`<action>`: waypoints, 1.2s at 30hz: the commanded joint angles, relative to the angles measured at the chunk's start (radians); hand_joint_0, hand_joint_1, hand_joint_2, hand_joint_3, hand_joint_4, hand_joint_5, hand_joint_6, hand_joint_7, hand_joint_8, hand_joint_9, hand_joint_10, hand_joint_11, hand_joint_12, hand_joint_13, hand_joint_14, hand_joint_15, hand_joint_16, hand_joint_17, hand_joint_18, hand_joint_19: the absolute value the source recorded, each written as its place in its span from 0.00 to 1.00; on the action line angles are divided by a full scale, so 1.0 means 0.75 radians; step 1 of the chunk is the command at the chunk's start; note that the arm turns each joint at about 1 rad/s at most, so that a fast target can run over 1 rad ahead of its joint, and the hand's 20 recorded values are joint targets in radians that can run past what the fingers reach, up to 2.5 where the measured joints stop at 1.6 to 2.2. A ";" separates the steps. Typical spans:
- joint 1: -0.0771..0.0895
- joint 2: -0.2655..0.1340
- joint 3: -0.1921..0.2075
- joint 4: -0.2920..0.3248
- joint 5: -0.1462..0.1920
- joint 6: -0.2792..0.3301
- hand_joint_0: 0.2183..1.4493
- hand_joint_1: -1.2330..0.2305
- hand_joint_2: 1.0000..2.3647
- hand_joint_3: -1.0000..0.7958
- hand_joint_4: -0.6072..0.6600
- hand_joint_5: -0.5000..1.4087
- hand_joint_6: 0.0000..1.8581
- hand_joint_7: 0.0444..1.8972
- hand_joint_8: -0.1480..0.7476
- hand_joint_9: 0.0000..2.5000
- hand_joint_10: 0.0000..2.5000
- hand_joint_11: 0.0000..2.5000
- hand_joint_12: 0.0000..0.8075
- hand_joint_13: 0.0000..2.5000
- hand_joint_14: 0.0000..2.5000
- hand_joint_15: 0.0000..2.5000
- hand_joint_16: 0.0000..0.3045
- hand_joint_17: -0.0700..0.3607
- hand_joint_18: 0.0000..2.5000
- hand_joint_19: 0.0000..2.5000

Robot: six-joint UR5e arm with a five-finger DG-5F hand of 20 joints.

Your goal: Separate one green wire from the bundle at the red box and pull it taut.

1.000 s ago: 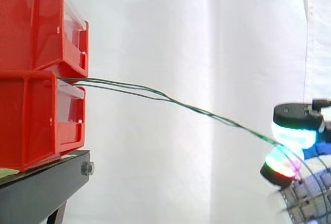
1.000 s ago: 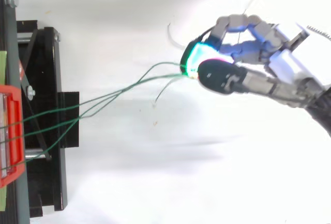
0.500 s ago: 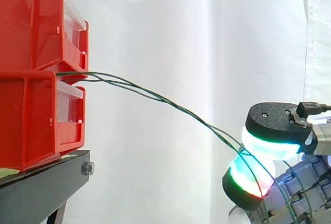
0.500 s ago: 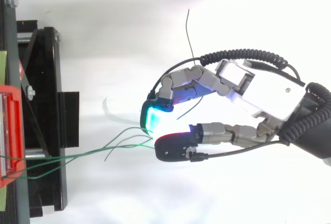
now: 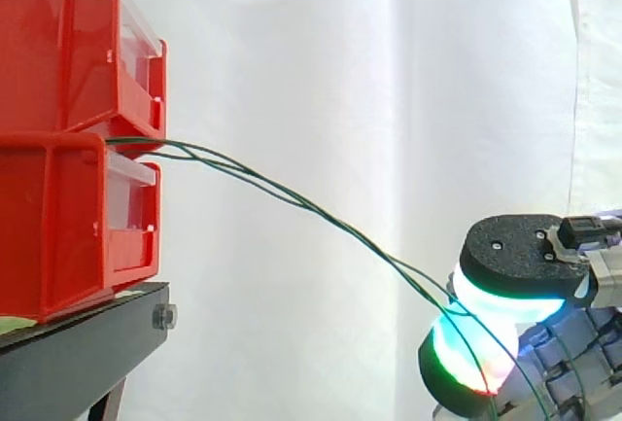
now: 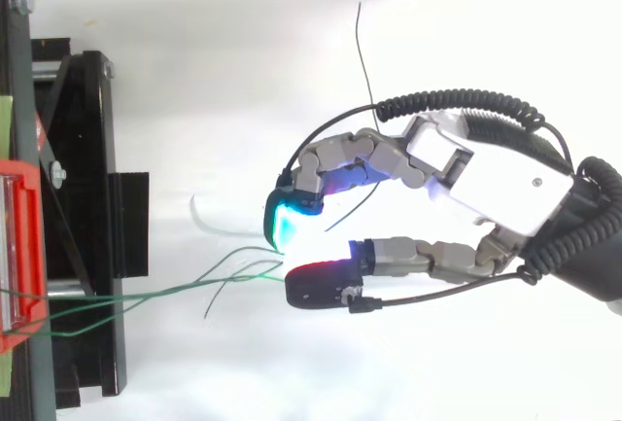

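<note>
I have the robot hand (image 6: 486, 173) reaching in from the right of the top view, its fingers curled so that two glowing pads close on the green wires (image 5: 335, 225); it is clamped on them, not slack. From above, one pad (image 6: 283, 221) glows cyan and the other (image 6: 316, 285) shows a red rim under its black back, and the wires run into the narrow space between the two. The side view gives me the same pinch low at the right, with a cyan-white pad (image 5: 515, 265) above and a green-and-red one (image 5: 465, 358) below. Two strands go in between them and come out lower down along the fingers. I cannot tell how many strands the pinch really has. The wires start at the left, where they come out of the gap between the two stacked red bins (image 5: 58, 217), which sit on the black stand (image 5: 87, 348). From there they run right and downward, close together and crossing each other on the way, in a long bowed line rather than a straight one. In the top view a few loose green ends fan out over the white surface (image 6: 194, 81) just left of the pads, short of the pinch. A thin dark strand (image 6: 363, 52) rises past the fingers toward the top edge; whether it belongs to the bundle I cannot tell. The white curtain (image 5: 292, 52) hangs behind the bins and the hand.
</note>
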 commanded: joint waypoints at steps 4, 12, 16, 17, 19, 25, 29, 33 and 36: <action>-0.011 0.012 0.081 -0.153 0.078 -0.141 0.32 0.35 0.01 0.46 0.46 0.20 0.47 0.58 0.43 0.39 0.00 0.12 0.43 0.29 0.01 0.13 0.17 0.43 0.25 0.21; -0.023 0.068 0.355 -0.844 0.219 -0.211 0.32 0.35 0.01 0.46 0.47 0.20 0.47 0.58 0.43 0.39 0.00 0.12 0.43 0.29 0.01 0.13 0.17 0.43 0.25 0.21; -0.013 0.068 0.359 -0.965 0.358 -0.144 0.32 0.35 0.01 0.46 0.47 0.20 0.47 0.58 0.43 0.39 0.00 0.12 0.43 0.29 0.01 0.14 0.17 0.43 0.25 0.21; -0.009 0.068 0.359 -0.983 0.403 -0.096 0.32 0.35 0.01 0.46 0.47 0.20 0.47 0.58 0.43 0.39 0.00 0.11 0.43 0.29 0.01 0.14 0.17 0.43 0.25 0.21; -0.007 0.068 0.357 -1.004 0.412 -0.068 0.32 0.35 0.01 0.46 0.47 0.20 0.47 0.59 0.43 0.38 0.00 0.11 0.43 0.29 0.01 0.14 0.17 0.43 0.25 0.20; -0.007 0.068 0.337 -1.016 0.408 -0.078 0.32 0.35 0.01 0.46 0.47 0.20 0.47 0.58 0.43 0.39 0.00 0.11 0.43 0.29 0.01 0.14 0.17 0.43 0.25 0.21; -0.007 0.068 0.324 -1.010 0.414 -0.090 0.32 0.35 0.01 0.46 0.47 0.20 0.47 0.58 0.43 0.39 0.00 0.11 0.43 0.29 0.01 0.14 0.17 0.43 0.25 0.21; -0.007 0.068 0.324 -1.008 0.444 -0.141 0.32 0.35 0.01 0.46 0.47 0.20 0.47 0.58 0.43 0.38 0.00 0.11 0.43 0.29 0.01 0.14 0.17 0.43 0.25 0.21; -0.007 0.068 0.324 -1.002 0.477 -0.172 0.32 0.35 0.01 0.46 0.47 0.20 0.47 0.58 0.43 0.38 0.00 0.12 0.43 0.29 0.01 0.14 0.17 0.43 0.25 0.21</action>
